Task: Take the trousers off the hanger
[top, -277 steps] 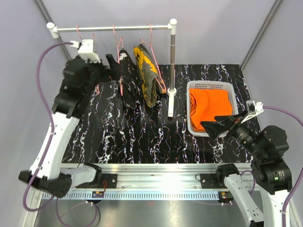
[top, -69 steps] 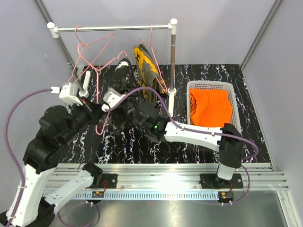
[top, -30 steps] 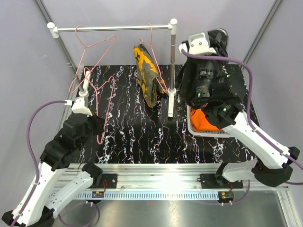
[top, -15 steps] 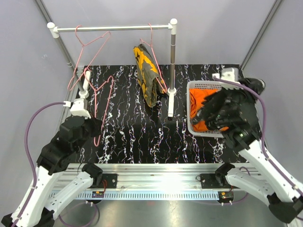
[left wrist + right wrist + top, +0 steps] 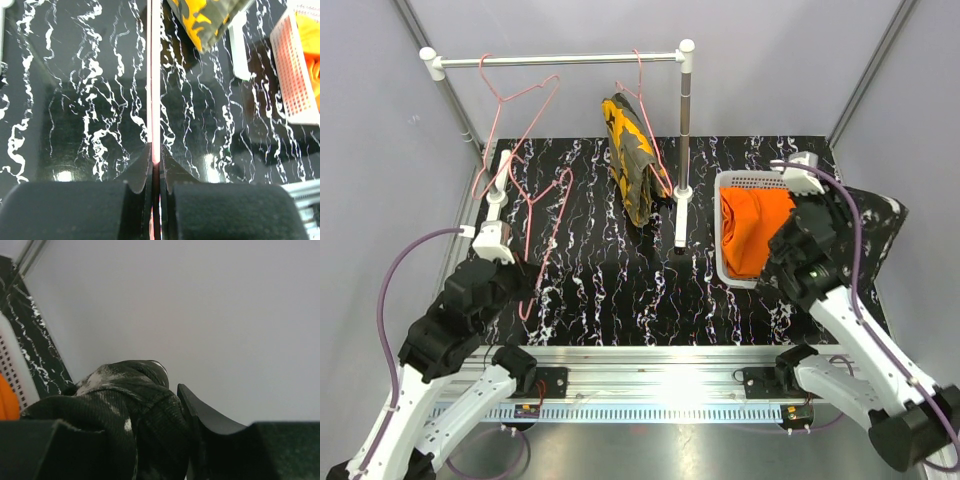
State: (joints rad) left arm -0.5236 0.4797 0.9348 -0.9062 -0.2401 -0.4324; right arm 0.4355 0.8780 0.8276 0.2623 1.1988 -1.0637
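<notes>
The black trousers with white specks point(image 5: 870, 222) hang to the right of the basket, and my right gripper point(image 5: 847, 222) is shut on them. In the right wrist view the dark cloth point(image 5: 120, 405) fills my right gripper point(image 5: 150, 412) and hides one finger. The orange trousers point(image 5: 756, 222) lie in the white basket point(image 5: 760, 180). The camouflage trousers point(image 5: 630, 160) still hang on a pink hanger point(image 5: 639, 75) on the rail. My left gripper point(image 5: 525, 290) is shut on the wire of an empty pink hanger point(image 5: 548, 235), off the rail; the wire point(image 5: 155, 75) runs between its jaws point(image 5: 155, 157).
A second empty pink hanger point(image 5: 515, 95) hangs at the left end of the rail point(image 5: 560, 60). The rack's post point(image 5: 685, 120) and white foot point(image 5: 680, 215) stand between the camouflage trousers and the basket. Grey walls close in on both sides.
The right arm has swung from the rack over the basket to its right side, carrying the black trousers. The left arm has moved lower and shut its gripper on its hanger.
</notes>
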